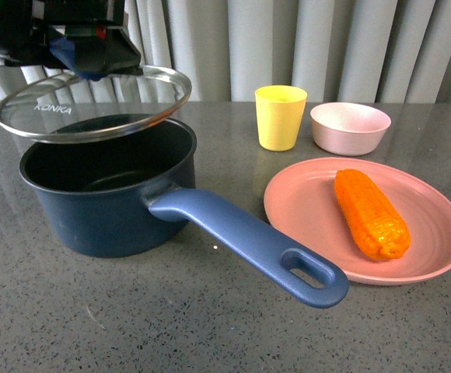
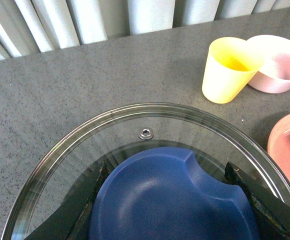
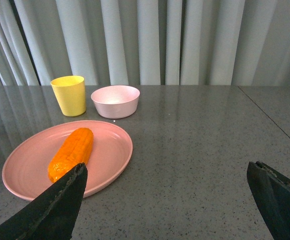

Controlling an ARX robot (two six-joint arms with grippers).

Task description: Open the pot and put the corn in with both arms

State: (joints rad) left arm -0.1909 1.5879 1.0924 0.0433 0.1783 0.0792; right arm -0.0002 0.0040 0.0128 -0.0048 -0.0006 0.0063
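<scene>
Orange bumpy corn cob (image 1: 370,214) lies on the round pink plate (image 1: 303,203), right of the open dark blue pot (image 1: 109,210). Left jaws squeeze the blue knob (image 2: 165,200) of the glass lid (image 1: 47,116) above the pot. Right jaws gape wide, holding nothing.

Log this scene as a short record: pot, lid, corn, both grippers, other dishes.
pot: dark blue, on the table, uncovered, no corn inside, handle pointing toward the plate
lid: glass, held tilted above the pot
corn: lying on the pink plate, right of the pot
left gripper: shut on the lid's blue knob
right gripper: open, holding nothing
other dishes: yellow cup and pink bowl behind the plate
</scene>
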